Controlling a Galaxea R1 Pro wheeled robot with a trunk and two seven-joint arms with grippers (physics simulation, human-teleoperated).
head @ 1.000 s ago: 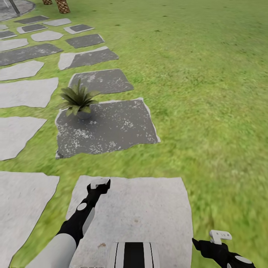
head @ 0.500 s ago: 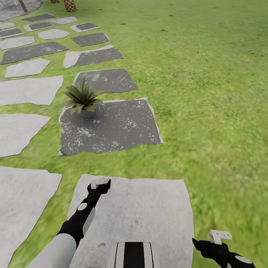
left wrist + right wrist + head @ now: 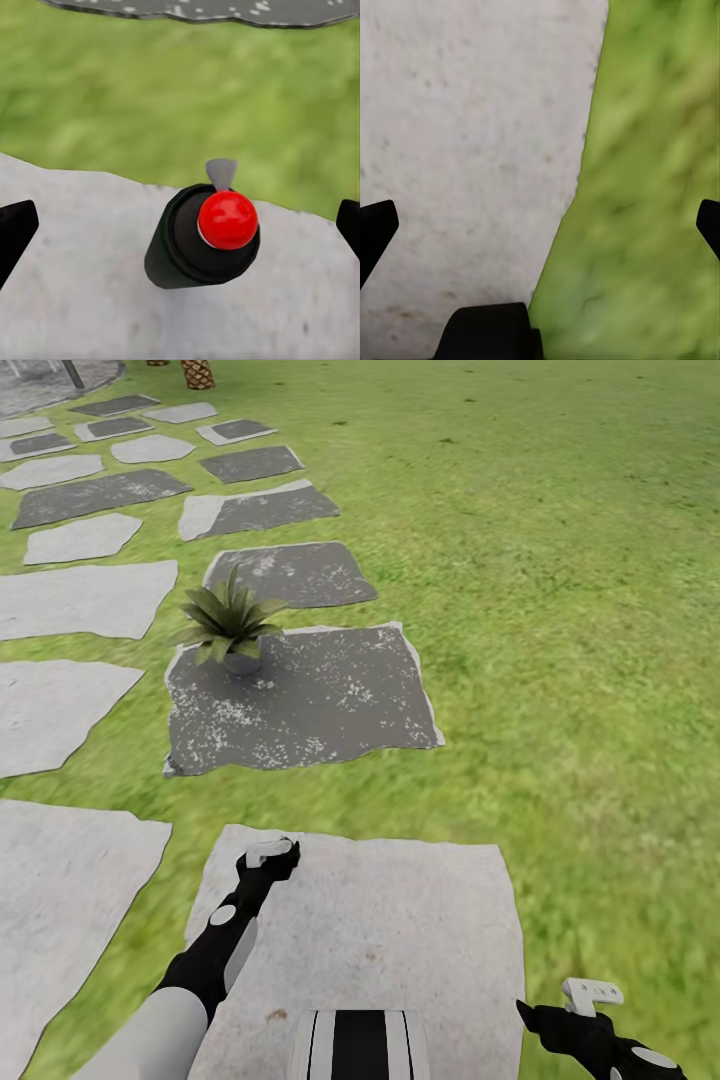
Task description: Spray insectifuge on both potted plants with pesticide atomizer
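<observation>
Pesticide atomizer (image 3: pixel 204 240) first. In the head view only one potted plant (image 3: pixel 230 622) shows, on a corner of a dark slab (image 3: pixel 330 700). My left fingers (image 3: pixel 270 852) hover over the pale slab (image 3: pixel 400 930), on my side of the plant and well short of it. My right fingers (image 3: pixel 590 992) hang low, farther off toward the lawn (image 3: pixel 560 610).

In the left wrist view the atomizer sits red top up between my left fingers (image 3: pixel 15 232). They are spread wide and clear of it on both sides, so I cannot tell whether it is in my grip.

In the right wrist view my right fingers (image 3: pixel 375 229) are released, with nothing between them but slab edge and grass.

I judge the step to be getting hold of the atomizer — spraying has not begun. Next I need a firm grip on the bottle, then to get near enough to aim its nozzle at the leaves.
</observation>
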